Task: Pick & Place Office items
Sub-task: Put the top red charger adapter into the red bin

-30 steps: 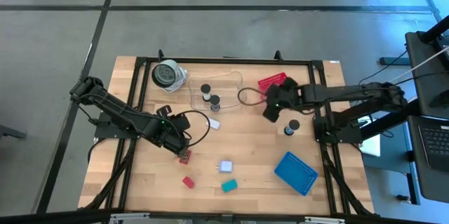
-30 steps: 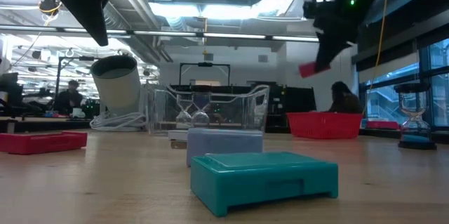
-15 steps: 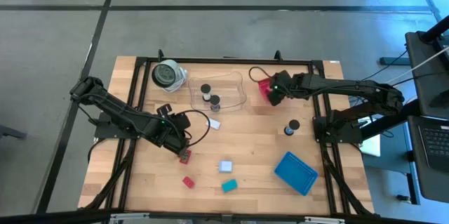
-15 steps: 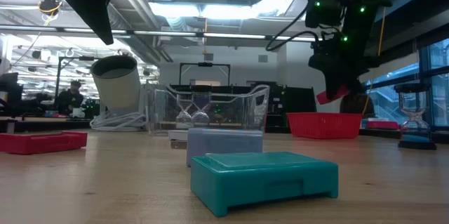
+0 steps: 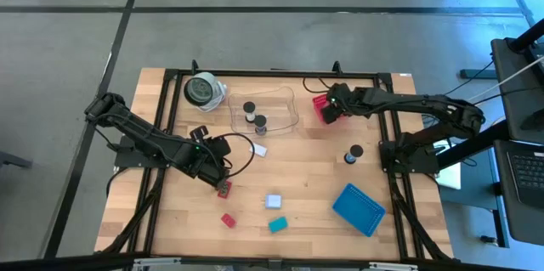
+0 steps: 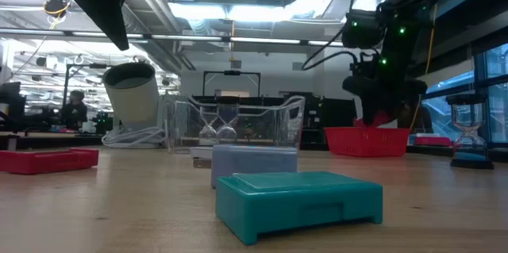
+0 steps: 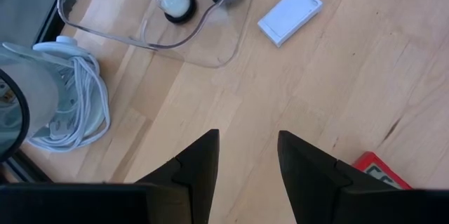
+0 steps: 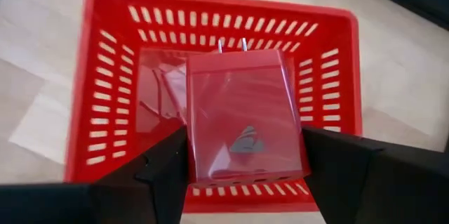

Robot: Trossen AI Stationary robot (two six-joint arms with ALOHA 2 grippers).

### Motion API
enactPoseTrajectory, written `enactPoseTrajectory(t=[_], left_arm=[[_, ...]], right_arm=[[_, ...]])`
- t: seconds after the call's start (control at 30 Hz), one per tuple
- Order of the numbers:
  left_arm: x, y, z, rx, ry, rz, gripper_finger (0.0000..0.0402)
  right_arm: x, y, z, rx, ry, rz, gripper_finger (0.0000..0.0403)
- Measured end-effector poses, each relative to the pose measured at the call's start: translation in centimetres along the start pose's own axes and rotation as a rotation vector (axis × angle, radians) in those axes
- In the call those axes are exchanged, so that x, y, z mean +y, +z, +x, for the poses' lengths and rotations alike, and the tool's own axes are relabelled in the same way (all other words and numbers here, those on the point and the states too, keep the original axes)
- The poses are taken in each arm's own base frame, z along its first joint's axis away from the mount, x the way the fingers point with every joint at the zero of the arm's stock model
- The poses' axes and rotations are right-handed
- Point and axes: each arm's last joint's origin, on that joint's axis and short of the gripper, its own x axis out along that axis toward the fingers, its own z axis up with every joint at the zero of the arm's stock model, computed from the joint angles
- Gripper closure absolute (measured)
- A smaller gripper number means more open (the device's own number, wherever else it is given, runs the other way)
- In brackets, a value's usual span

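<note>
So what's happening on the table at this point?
The right gripper is shut on a translucent red block and holds it over the red mesh basket at the far side of the table, ready to drop it in. The left gripper is open and waits above the wood near a small red piece. Other items lie loose: a white piece, a pale-blue block, a teal block and a larger blue box.

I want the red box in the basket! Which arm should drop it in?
The right arm. Its gripper already holds the red box right over the red basket.
</note>
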Motion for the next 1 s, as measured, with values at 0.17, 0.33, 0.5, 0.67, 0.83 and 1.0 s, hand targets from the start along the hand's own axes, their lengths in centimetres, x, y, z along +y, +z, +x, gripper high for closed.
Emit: enactPoseTrajectory(t=[0.17, 0.33, 0.5, 0.67, 0.83, 1.0], left_arm=[[0.0, 0.0, 0.0, -0.008, 0.006, 0.009, 0.0258], [0.0, 0.0, 0.0, -0.012, 0.01, 0.01, 0.0258], [0.0, 0.0, 0.0, -0.012, 0.01, 0.011, 0.0258], [0.0, 0.0, 0.0, -0.012, 0.01, 0.011, 0.0258], [0.0, 0.0, 0.0, -0.012, 0.01, 0.011, 0.0258], [0.0, 0.0, 0.0, -0.012, 0.009, 0.011, 0.0258]], right_arm=[[0.3, 0.2, 0.6, -0.015, -0.003, -0.006, 0.0172], [0.7, 0.4, 1.1, -0.028, 0.005, -0.009, 0.0172], [1.0, 0.3, 1.9, -0.001, -0.005, -0.024, 0.0172], [1.2, 0.3, 2.4, 0.007, -0.009, -0.028, 0.0172], [1.3, 0.4, 2.4, -0.006, 0.002, -0.04, 0.0172], [1.4, 0.5, 2.4, -0.006, 0.022, -0.045, 0.0161]])
